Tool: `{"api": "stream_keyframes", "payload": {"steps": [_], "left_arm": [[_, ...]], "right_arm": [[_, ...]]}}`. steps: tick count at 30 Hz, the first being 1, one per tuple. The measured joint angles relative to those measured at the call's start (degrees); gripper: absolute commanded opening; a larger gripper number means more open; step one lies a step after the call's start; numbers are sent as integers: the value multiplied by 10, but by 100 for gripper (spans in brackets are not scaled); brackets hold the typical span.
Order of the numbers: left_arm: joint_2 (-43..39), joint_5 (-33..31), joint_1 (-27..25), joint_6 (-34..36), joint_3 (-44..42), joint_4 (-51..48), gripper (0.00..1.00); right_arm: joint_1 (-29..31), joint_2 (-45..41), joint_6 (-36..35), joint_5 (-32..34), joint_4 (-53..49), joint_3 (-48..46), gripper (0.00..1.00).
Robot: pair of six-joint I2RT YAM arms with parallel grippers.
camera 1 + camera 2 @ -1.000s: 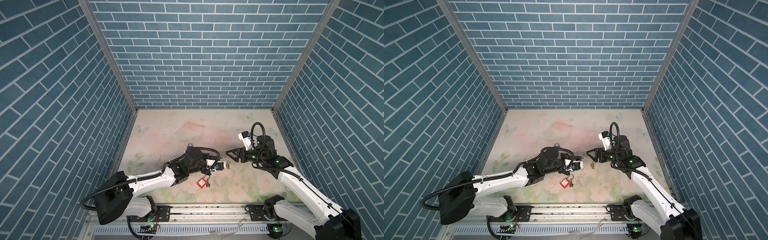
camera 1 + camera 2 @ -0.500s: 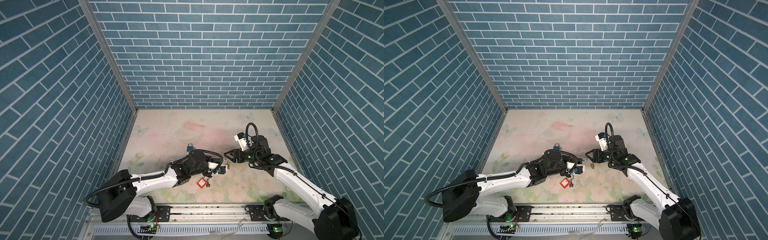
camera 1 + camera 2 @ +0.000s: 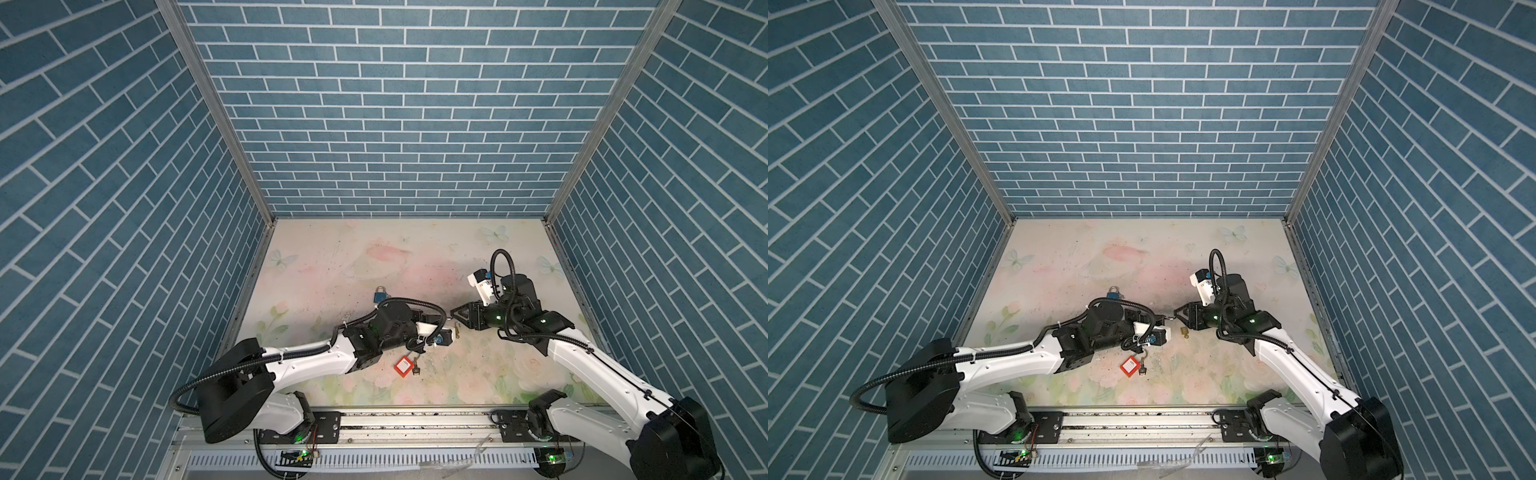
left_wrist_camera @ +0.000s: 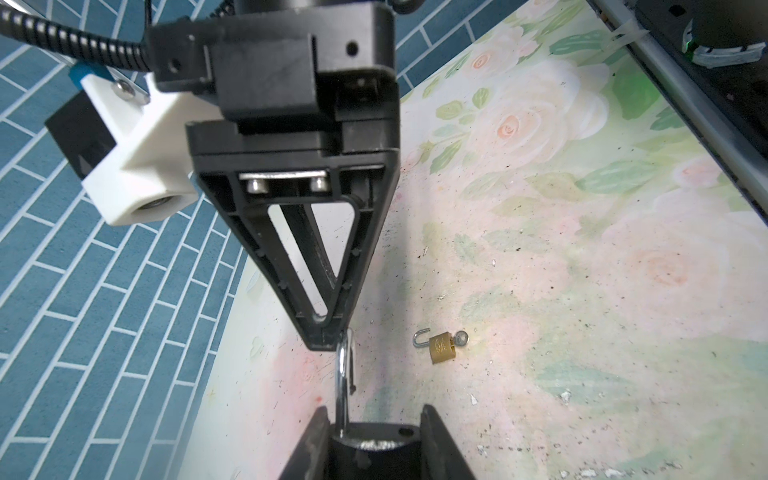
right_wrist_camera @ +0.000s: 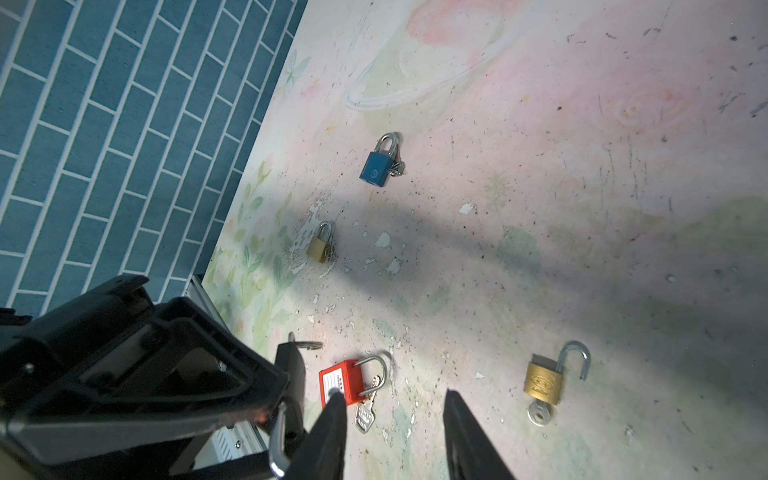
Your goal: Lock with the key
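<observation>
Left wrist view: left gripper (image 4: 374,432) clamps the black padlock (image 4: 374,453); right gripper (image 4: 326,332) touches its open shackle (image 4: 343,374). Right wrist view: those jaws stand apart, empty; keyed brass padlock (image 5: 544,382) nearby. In a top view, red padlock (image 3: 403,366) lies near the black padlock.

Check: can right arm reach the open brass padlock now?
Probably yes. The open brass padlock lies uncovered on the mat by the right gripper, whose fingers stand apart, empty. The black padlock in the left gripper is beside it, not over it.
</observation>
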Motion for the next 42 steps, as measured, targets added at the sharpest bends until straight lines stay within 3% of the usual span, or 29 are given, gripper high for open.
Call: {"api": "stream_keyframes", "payload": {"steps": [5, 9, 19, 26, 35, 42], "left_arm": [[0, 2, 4, -9, 3, 0, 0], [0, 6, 5, -15, 4, 0, 0], [3, 20, 5, -19, 9, -11, 0], [7, 25, 6, -22, 15, -18, 0], [10, 33, 7, -23, 17, -20, 0], [12, 26, 7, -23, 17, -17, 0]], "right_arm": [[0, -12, -5, -15, -3, -7, 28], [0, -28, -9, -25, -9, -12, 27], [1, -75, -16, -51, -10, -12, 32], [24, -73, -26, -57, -10, -13, 30], [49, -47, -34, -44, -10, -13, 19], [50, -44, -31, -37, -7, -13, 2]]}}
